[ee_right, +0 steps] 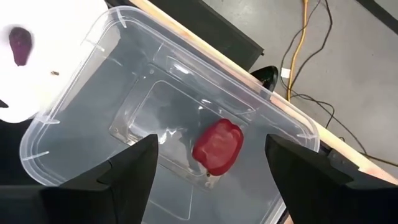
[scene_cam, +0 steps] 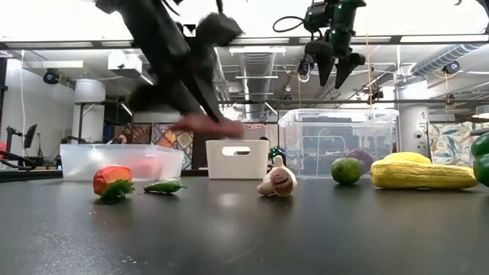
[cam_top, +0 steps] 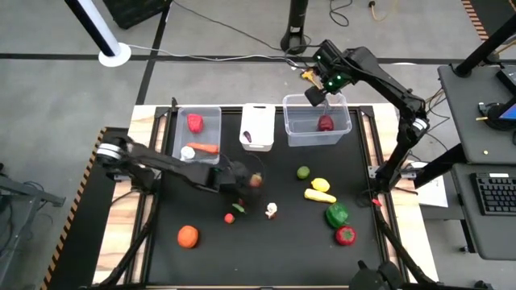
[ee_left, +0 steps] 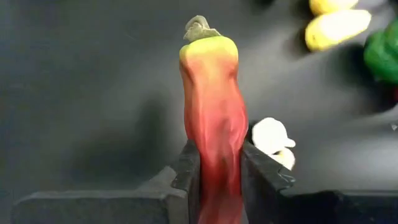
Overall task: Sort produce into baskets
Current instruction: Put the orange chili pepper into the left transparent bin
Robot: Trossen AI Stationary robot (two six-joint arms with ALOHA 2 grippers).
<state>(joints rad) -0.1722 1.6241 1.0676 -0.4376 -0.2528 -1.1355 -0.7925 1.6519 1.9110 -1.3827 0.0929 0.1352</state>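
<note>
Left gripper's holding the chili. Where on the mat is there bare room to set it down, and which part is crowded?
Bare mat lies along the near edge and left of the orange. The left gripper with the chili is mid-mat. Crowded: the right side, around the lime, lemon, banana and green pepper. The right gripper hangs open over the clear tub.

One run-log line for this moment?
left gripper: shut on red chili, lifted | right gripper: open over clear tub | red pepper inside
</note>
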